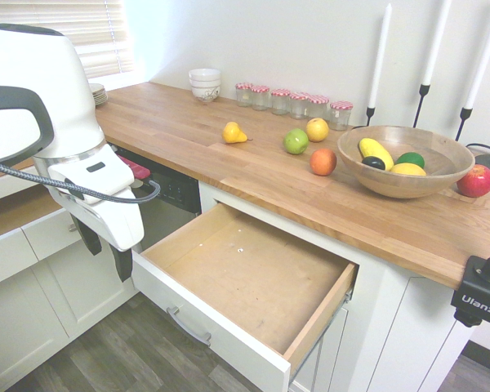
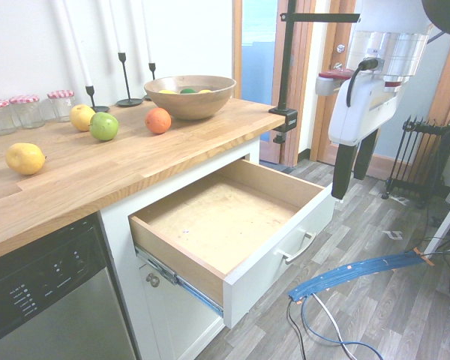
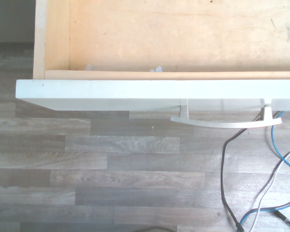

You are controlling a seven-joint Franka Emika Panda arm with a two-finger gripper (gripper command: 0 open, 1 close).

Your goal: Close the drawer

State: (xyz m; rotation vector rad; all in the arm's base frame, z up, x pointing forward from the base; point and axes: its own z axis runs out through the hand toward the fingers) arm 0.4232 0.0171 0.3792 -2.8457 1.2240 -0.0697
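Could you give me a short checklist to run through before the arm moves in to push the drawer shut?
1. Drawer pulled out and waiting to be closed: ok, it stands wide open.
2. Drawer interior free of items that could jam: ok, only the bare wood floor shows.
3. Hand free of any load: ok, fingers open and holding nothing.
4. Hand in front of the white front panel, on the floor side: ok, it hangs apart from the panel, pointing down.
5. Handle intact and unobstructed: ok.
6. Slide rails free behind the drawer: cannot tell, mostly hidden.
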